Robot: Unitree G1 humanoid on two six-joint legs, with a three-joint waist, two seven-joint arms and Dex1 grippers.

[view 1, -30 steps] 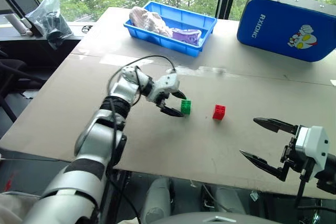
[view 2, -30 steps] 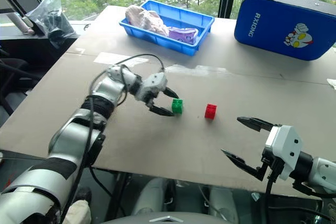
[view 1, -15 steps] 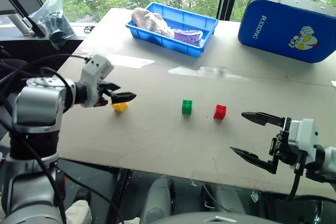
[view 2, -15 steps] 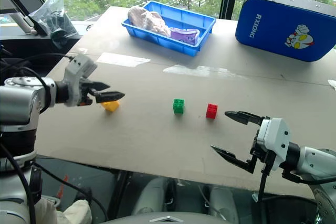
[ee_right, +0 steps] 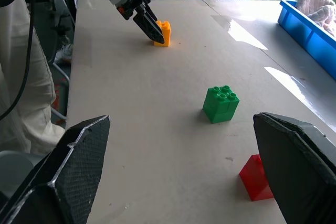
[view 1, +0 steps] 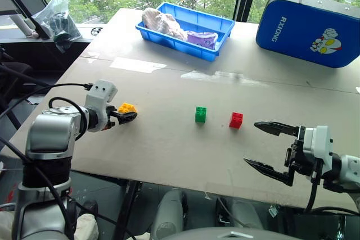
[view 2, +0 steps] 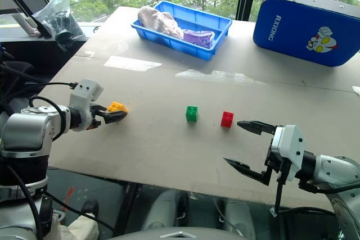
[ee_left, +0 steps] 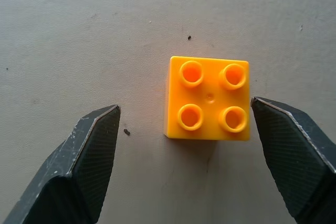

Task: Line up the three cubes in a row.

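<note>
Three studded cubes sit on the grey table (view 1: 169, 150). The yellow cube (view 1: 127, 107) is at the left, the green cube (view 1: 200, 114) in the middle and the red cube (view 1: 235, 120) just right of it. My left gripper (view 1: 128, 116) is open and lowered around the yellow cube (ee_left: 208, 98), which sits between the fingers (ee_left: 94, 150), close beside one and apart from the other. My right gripper (view 1: 251, 143) hangs open near the front edge, right of the red cube (ee_right: 255, 178), with nothing between its fingers.
A blue tray (view 1: 219, 40) holding cloth and a purple item stands at the back centre. A large blue case (view 1: 306, 26) lies at the back right. A plastic bag (view 1: 53, 18) rests off the table's far left corner.
My left arm has swung left, away from the green cube, and come down around the yellow cube. The right gripper has barely moved.
</note>
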